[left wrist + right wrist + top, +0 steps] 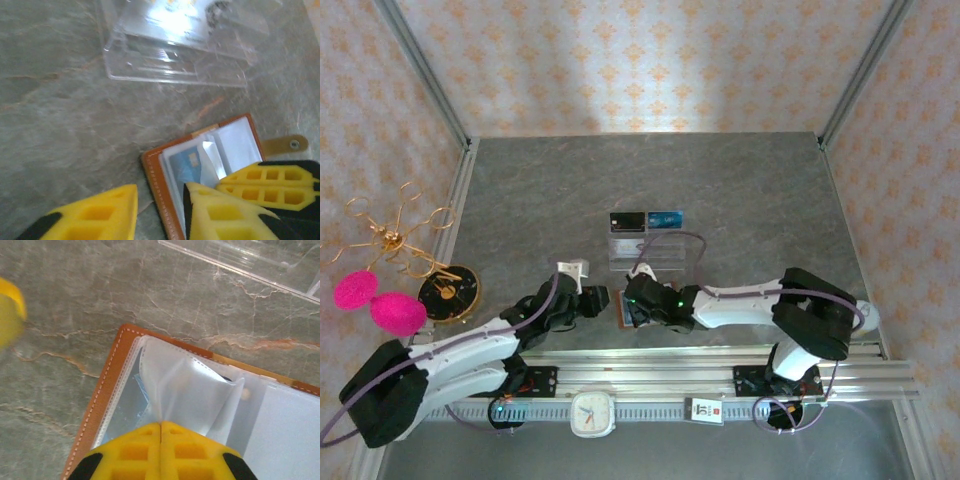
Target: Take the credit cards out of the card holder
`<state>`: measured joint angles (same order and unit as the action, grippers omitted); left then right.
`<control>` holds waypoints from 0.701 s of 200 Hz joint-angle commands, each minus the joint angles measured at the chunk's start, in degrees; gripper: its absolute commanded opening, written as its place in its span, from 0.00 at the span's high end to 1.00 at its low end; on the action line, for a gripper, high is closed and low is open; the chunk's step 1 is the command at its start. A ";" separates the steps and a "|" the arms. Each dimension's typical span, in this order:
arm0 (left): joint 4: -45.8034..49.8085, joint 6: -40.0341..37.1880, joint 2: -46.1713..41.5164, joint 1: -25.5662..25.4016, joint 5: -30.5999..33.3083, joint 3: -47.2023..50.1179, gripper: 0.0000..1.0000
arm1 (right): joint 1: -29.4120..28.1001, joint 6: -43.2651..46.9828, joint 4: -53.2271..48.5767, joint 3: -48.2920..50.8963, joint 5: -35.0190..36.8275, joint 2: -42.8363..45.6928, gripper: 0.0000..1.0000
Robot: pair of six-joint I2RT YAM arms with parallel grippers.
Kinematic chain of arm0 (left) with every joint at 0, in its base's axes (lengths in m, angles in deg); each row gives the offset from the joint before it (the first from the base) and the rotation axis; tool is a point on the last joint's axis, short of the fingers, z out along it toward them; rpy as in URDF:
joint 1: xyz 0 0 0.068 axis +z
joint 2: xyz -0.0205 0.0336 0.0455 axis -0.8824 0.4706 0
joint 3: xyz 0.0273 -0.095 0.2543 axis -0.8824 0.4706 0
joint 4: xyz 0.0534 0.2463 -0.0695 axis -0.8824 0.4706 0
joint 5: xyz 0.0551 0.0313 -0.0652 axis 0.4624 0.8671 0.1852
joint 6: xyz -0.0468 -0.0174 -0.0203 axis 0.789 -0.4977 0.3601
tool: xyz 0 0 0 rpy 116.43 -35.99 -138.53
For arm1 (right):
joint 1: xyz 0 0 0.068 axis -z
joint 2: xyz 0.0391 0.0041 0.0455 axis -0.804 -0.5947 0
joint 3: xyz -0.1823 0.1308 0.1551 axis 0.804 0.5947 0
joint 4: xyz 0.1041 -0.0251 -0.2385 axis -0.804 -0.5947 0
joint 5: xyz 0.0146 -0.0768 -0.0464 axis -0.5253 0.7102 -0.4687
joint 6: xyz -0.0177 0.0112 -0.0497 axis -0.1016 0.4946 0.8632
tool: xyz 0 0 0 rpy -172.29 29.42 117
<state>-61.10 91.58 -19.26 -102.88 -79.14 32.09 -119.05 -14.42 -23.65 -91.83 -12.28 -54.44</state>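
The brown card holder (pixel 156 176) lies open on the table between my two grippers, clear sleeves facing up (pixel 100 390) (pixel 617 305). A pale credit card (pixel 189 167) with a chip sits inside a sleeve; its bluish edge (pixel 134 399) shows under the raised page. My right gripper (pixel 161 427) is shut on a clear sleeve page (pixel 192 390), pinching it up into a fold. My left gripper (pixel 160 212) is open and hangs in the air just left of the holder. Its fingers (pixel 95 215) are above the table, clear of the leather.
A clear acrylic stand (pixel 645 250) holding a black card (pixel 626 220) and a blue card (pixel 665 218) stands just behind the holder. A gold wire rack with pink pompoms (pixel 380 290) and a black disc (pixel 450 290) sit far left. The snap tab (pixel 289 145) points right.
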 commanded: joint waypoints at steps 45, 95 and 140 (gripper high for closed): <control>-6.18 -1.82 14.67 -5.58 -3.81 -7.53 0.84 | 0.24 -6.70 6.19 4.91 2.69 7.34 0.97; -10.18 -2.85 24.47 -8.62 -9.09 -13.76 0.74 | 0.30 -11.51 -1.14 8.65 15.63 18.84 0.69; -7.83 -4.27 35.48 -10.49 -11.93 -20.20 0.75 | 0.24 -13.79 -4.60 10.23 18.50 25.89 0.70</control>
<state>-68.73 88.96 13.09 -112.95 -88.78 13.64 -118.94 -25.75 -24.88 -83.24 1.36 -31.21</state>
